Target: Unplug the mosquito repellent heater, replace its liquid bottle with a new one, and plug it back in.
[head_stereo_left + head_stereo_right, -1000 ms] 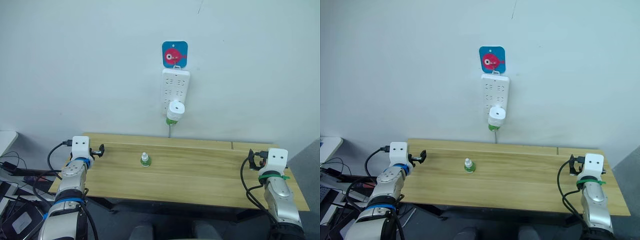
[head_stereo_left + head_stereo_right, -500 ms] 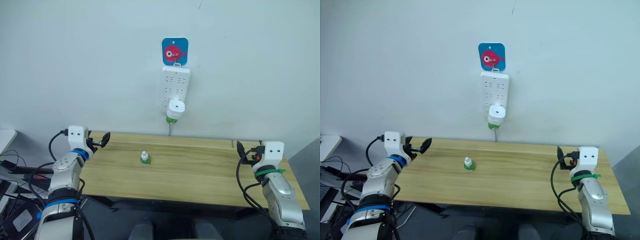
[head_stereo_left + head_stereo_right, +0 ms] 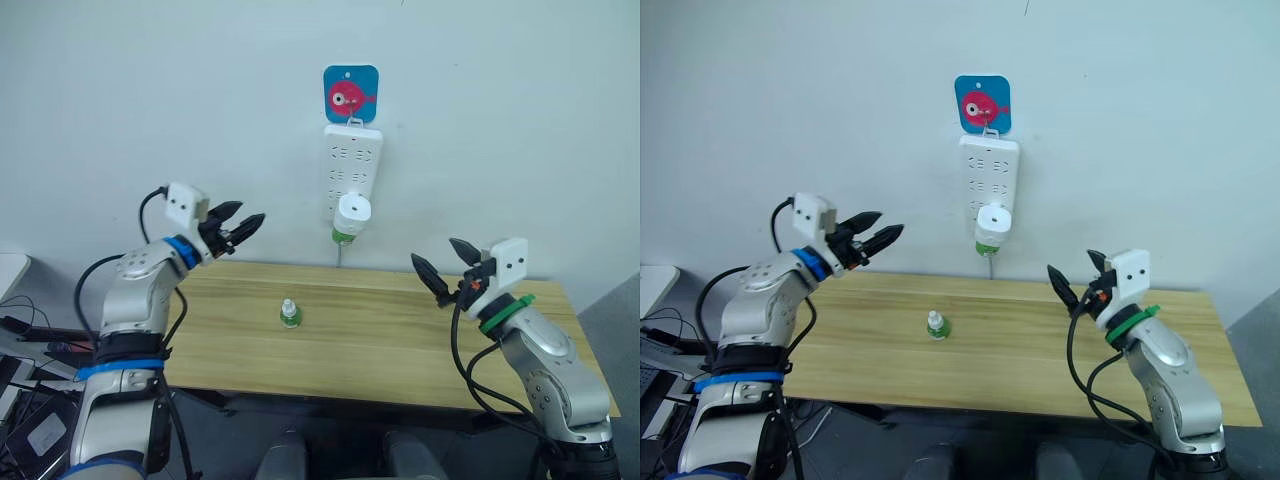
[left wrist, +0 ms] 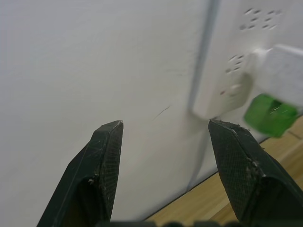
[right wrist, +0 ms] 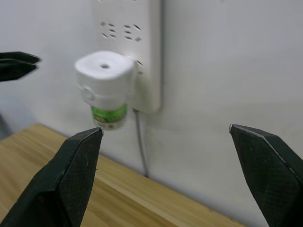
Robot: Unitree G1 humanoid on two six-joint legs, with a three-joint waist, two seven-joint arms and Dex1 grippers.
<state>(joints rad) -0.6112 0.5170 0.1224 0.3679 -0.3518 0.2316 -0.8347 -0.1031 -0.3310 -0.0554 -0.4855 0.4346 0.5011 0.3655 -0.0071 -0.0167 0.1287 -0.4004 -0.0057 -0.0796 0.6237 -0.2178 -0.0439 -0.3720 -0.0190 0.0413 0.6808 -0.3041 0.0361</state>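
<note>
The white mosquito repellent heater (image 3: 351,212) is plugged into the lower part of a white power strip (image 3: 350,170) on the wall, with a green liquid bottle (image 3: 343,237) screwed in below it. A second small green bottle with a white cap (image 3: 290,316) stands upright on the wooden table (image 3: 400,340). My left gripper (image 3: 240,225) is raised part open to the left of the heater, a good way off. My right gripper (image 3: 447,262) hangs open to the heater's right, above the table. The heater (image 5: 105,76) sits just above the left finger's tip in the right wrist view, still distant.
A blue card with a pink fish (image 3: 350,95) hangs above the strip, whose cable (image 3: 339,257) drops behind the table. Cables and boxes (image 3: 30,400) lie on the floor at the left.
Both arms have risen from the table's side edges toward the wall. The left gripper has partly closed, the right has stayed open, and both now point inward at the heater from either side.
</note>
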